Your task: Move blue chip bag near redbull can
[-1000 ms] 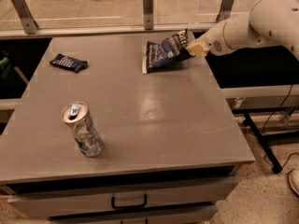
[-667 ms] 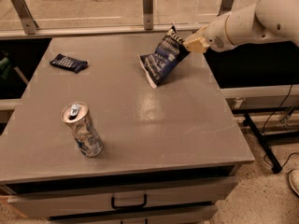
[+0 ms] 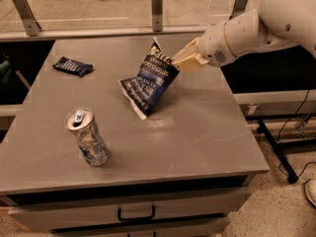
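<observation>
The blue chip bag [image 3: 148,80] hangs tilted over the middle of the grey table, its lower corner near or touching the top. My gripper [image 3: 177,60] is shut on the bag's upper right edge, with the white arm reaching in from the right. The redbull can [image 3: 88,137] stands at the front left of the table, left of and nearer than the bag, well apart from it.
A small dark blue snack bar wrapper [image 3: 73,66] lies at the table's back left. The grey table [image 3: 197,142] has a drawer with a black handle [image 3: 136,215] below its front edge. A glass railing runs behind. Cables lie on the floor at right.
The gripper has lifted the chip bag off the back right of the table and carried it left and toward the front, closer to the can. The can and wrapper have not moved.
</observation>
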### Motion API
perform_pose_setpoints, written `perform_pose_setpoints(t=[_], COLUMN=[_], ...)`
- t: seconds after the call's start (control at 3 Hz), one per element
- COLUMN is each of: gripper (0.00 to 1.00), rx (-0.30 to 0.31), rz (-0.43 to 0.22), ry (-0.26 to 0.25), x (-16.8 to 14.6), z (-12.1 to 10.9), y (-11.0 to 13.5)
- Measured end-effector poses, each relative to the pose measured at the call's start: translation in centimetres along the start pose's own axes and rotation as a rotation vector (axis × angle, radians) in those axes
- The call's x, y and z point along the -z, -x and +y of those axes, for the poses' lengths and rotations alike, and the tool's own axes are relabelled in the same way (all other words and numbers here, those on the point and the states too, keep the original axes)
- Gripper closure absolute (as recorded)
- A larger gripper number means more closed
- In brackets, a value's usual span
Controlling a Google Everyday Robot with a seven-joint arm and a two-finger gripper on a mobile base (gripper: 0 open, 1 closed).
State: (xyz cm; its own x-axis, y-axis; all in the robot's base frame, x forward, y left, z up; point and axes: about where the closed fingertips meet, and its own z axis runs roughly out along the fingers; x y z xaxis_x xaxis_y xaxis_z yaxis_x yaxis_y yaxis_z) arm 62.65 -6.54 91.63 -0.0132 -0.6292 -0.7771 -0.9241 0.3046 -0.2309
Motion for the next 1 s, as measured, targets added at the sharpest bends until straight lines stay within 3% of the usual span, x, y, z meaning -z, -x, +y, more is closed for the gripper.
perform_pose_setpoints(t=[0.33,1.0], gripper=[1.0,1.0], rx=[0.02,0.055], rz=[0.004,0.03], ry=[0.09,0.187], x=[-0.9,-1.0], z=[3.4,6.7], y=[0.4,0.3])
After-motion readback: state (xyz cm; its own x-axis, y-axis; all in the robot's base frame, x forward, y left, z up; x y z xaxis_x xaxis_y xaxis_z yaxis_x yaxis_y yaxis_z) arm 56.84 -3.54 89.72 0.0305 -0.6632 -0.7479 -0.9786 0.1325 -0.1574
